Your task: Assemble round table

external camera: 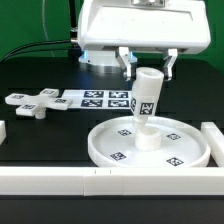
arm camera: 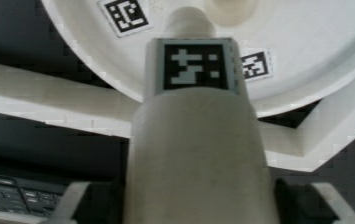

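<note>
Claw (external camera: 148,70) around one leg (external camera: 147,102) — one disc (external camera: 186,141)

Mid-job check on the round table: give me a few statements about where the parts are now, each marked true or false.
1. The leg has its lower end at the middle of the disc. True.
2. The leg stands straight upright. False: it leans in the exterior view.
3. The cross-shaped base lies on the table, apart from the disc. True.
4. The marker board lies inside the disc. False: it lies on the table behind it.
5. The gripper is far from the leg. False: it is at the leg's top, one finger on each side.
</note>
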Motion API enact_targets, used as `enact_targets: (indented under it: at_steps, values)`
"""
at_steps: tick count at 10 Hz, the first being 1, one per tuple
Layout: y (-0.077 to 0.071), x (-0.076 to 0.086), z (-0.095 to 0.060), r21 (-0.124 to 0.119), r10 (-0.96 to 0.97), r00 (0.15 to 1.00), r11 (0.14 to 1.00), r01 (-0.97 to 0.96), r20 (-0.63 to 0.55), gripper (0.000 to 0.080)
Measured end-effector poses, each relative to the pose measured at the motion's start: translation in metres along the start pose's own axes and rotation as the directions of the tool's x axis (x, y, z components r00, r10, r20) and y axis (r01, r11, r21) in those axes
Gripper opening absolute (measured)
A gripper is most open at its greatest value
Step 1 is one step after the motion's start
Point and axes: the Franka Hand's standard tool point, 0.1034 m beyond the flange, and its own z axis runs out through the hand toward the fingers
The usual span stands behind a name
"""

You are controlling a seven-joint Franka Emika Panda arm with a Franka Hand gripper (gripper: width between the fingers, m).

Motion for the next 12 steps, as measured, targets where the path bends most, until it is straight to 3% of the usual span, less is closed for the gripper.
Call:
enact_targets:
  at_steps: [5, 12]
  values:
    - [-0.016, 0.001, 0.004, 0.023, -0.014, 1.000, 1.000, 0.014, 0.011, 0.0406]
    - [-0.017, -0.006, 0.007, 0.029, 0.013, 0.999, 0.999, -0.014, 0.039, 0.0406]
